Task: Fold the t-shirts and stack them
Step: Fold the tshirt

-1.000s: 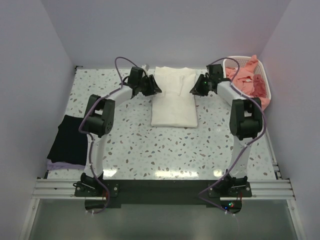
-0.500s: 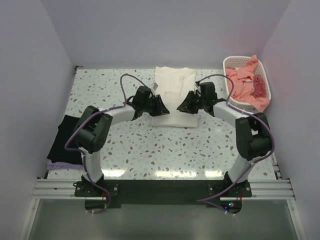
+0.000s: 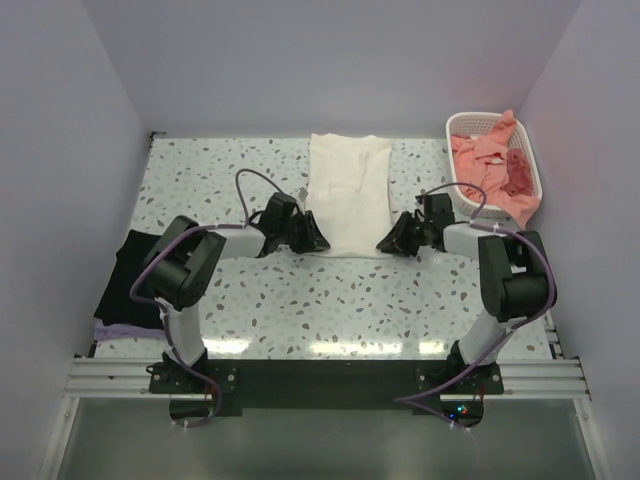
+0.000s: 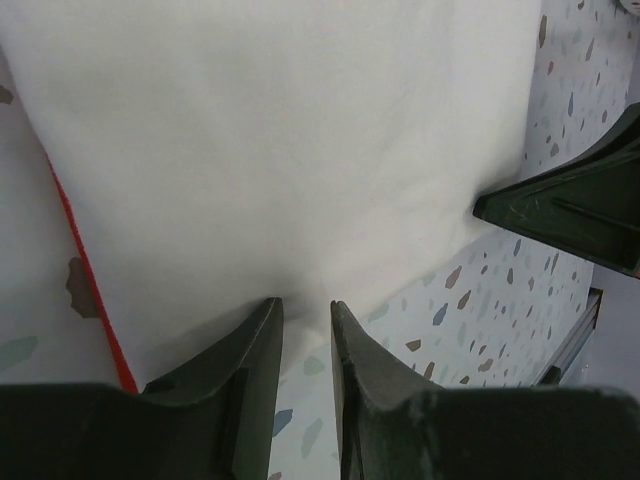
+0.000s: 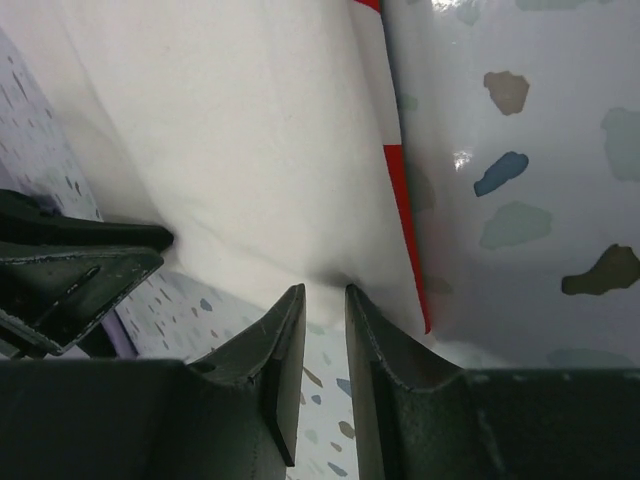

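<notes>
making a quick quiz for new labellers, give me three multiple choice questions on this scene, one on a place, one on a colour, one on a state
1. Where on the table is the basket?
A) near left corner
B) far right corner
C) dead centre

2. What colour is the shirt at the left edge?
A) black
B) green
C) yellow

3. What are the left gripper and the right gripper doing?
A) hanging open high above the table
B) pinching the near edge of the white shirt
C) lifting the basket

Answers:
1 B, the overhead view shows it in the far right corner.
2 A, it shows black against the speckled tabletop.
3 B, both wrist views show white cloth puckered between nearly closed fingers.
</notes>
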Robot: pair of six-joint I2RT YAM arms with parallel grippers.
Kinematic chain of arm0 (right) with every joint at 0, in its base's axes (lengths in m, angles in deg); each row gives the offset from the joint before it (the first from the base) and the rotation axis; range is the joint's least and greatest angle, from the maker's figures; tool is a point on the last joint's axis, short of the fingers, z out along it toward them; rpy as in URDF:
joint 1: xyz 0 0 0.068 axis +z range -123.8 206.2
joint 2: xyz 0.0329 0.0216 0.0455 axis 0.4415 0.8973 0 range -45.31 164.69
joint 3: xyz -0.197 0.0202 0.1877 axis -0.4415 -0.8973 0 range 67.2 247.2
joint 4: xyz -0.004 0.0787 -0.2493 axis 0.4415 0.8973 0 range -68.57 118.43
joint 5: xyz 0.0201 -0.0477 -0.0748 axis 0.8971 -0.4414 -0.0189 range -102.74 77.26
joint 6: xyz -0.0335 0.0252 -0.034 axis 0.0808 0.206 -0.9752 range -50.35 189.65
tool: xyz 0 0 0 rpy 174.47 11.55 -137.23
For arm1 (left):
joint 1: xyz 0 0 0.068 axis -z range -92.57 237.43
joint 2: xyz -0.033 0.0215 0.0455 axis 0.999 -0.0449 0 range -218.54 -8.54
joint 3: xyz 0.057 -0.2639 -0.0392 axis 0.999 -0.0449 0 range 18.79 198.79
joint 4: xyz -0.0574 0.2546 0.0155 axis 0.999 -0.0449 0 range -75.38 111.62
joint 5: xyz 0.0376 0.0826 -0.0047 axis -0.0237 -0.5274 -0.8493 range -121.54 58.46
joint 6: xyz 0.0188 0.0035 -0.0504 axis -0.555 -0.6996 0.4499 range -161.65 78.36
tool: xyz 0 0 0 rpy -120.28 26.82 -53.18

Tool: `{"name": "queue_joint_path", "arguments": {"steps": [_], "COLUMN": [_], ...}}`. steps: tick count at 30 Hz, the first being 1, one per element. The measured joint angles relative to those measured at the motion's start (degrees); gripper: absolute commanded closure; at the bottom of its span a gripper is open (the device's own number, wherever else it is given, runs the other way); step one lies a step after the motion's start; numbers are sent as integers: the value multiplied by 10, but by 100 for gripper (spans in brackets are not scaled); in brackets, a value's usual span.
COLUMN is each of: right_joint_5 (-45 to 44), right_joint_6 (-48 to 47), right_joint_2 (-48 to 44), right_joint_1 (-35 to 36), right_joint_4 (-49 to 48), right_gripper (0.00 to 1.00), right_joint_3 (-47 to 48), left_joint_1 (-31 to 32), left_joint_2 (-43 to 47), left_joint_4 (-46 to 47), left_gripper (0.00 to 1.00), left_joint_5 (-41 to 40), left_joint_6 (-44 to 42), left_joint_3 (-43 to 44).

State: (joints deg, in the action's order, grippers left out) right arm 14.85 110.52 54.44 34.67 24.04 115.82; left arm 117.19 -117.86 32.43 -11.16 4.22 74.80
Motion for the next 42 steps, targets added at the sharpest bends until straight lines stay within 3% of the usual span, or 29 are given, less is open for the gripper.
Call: {"name": "queue_joint_path", "arguments": {"steps": [7, 11, 20, 25, 42], "right_joint_5": [-22, -33, -58, -76, -71], "right_joint_6": [-16, -24, -31, -33, -10], "right_joint_2": [-26, -45, -103, -136, -98], "right_joint_1": [-10, -15, -17, -17, -18], "right_joint_4": [15, 29, 48, 51, -16], "right_gripper": [72, 71, 61, 61, 62], "right_joint_3": [-16, -26, -46, -62, -97], "left_joint_1": [-26, -54, -61, -61, -52], "left_joint_2": [31, 60, 135, 166, 104], "left_joint_4": [3, -1, -43, -49, 33], "left_gripper": [65, 55, 52, 53, 61], "left_joint_5": [-3, -7, -51, -74, -54], "left_joint_6": [0, 1, 3, 13, 36], "left_joint_3": [-36, -66, -92, -127, -137]}}
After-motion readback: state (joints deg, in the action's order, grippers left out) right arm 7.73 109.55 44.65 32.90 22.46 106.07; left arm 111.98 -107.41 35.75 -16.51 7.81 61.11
